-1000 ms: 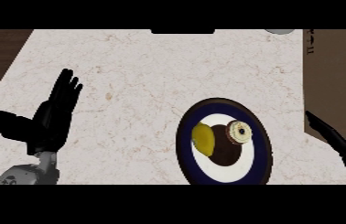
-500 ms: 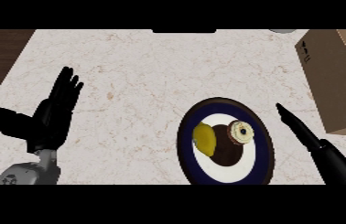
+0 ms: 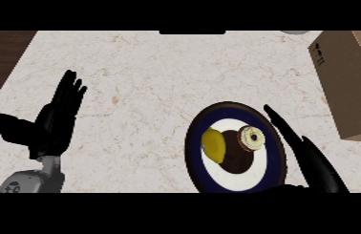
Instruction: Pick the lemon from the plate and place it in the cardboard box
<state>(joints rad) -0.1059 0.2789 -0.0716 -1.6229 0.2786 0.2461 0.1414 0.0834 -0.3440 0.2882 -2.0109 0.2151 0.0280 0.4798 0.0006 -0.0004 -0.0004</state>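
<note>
Desk (image 3: 162, 75): pale marbled top filling most of the frame, with a strip of dark wood showing at the upper left corner.
Plate (image 3: 197, 156): dark blue rim around a white ring with a dark brown centre, lower middle-right of the frame, standing on the desk.
Lemon (image 3: 214, 144): yellow, lying on the left part of the plate — not held by either robot hand.
Doughnut (image 3: 250, 137): pale iced ring just right of the lemon on the plate.
Cardboard box (image 3: 342, 80): brown, at the right edge of the frame, upper right, apart from the plate.
Right robot hand (image 3: 307, 156): black, at the lower right, fingers straight and stretched toward the upper left along the plate's right rim; open, holding nothing; whether it touches the rim cannot be told.
Left robot hand (image 3: 58, 118): black, at the left of the frame, open with fingers pointing up — resting, well apart from the plate.
</note>
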